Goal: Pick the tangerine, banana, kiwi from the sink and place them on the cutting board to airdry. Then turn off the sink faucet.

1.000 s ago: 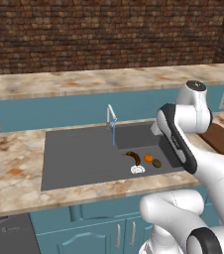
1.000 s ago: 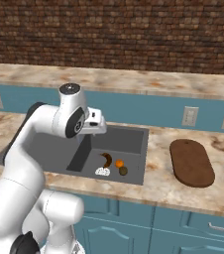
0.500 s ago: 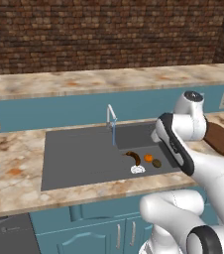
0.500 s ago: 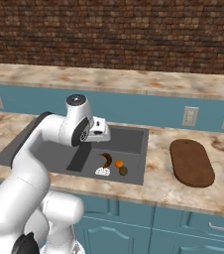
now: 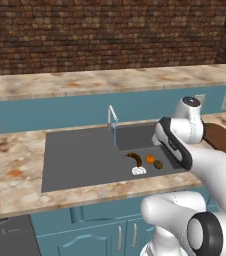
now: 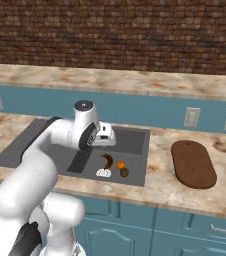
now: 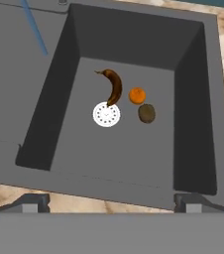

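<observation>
Dark grey sink (image 7: 198, 99) floor holds curved brown banana (image 7: 114, 85), round orange tangerine (image 7: 137, 95), olive oval kiwi (image 7: 146, 113) by white drain (image 7: 106, 114). Gripper (image 7: 111, 202) fingers spread wide, empty. Right base view shows oval wooden cutting board (image 6: 193, 163) on counter.

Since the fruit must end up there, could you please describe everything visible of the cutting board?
The cutting board is a dark brown, wood-looking slab with rounded ends, nearly oval. It lies flat on the marbled countertop to the right of the sink, apart from its edge. Its top is bare: nothing rests on it or touches it. In the left base view the arm hides part of it.
</observation>
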You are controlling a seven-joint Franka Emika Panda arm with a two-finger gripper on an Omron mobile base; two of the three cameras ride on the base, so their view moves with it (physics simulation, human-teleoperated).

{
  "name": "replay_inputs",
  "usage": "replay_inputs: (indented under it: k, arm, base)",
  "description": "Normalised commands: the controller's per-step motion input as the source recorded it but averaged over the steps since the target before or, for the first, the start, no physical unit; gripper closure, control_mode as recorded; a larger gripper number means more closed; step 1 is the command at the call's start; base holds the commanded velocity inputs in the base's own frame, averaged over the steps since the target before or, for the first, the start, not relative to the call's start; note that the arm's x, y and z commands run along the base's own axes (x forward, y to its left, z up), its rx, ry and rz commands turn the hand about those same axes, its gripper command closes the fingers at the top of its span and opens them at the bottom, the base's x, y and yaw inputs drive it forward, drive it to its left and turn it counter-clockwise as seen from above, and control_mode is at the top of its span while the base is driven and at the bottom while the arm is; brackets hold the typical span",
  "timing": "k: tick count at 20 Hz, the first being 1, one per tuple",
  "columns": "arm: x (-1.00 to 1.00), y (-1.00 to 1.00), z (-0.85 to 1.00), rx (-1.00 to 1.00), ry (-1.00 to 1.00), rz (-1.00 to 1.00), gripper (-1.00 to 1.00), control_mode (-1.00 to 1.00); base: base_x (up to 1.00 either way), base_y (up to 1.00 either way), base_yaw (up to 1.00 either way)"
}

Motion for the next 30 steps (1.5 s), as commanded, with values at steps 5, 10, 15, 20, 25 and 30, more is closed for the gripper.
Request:
replay_inputs:
  k: [5, 10, 15, 20, 25, 30]
  arm:
    - [0.20, -0.12, -0.34, 0.00, 0.02, -0.02, -1.00, -1.00]
    - [0.18, -0.16, -0.36, 0.00, 0.01, -0.02, -1.00, -1.00]
    - [0.11, -0.17, -0.32, 0.00, 0.00, -0.06, -1.00, -1.00]
    - [0.08, -0.13, -0.30, 0.00, 0.00, -0.03, -1.00, -1.00]
    - [0.07, -0.05, -0.30, 0.00, 0.01, 0.00, -1.00, -1.00]
    - [0.06, -0.11, -0.29, 0.00, 0.02, -0.01, -1.00, -1.00]
  base:
    - [0.00, 0.00, 0.00]
    - [0.00, 0.00, 0.00]
    - [0.00, 0.00, 0.00]
    - [0.00, 0.00, 0.00]
    - [0.00, 0.00, 0.00]
    - [0.00, 0.00, 0.00]
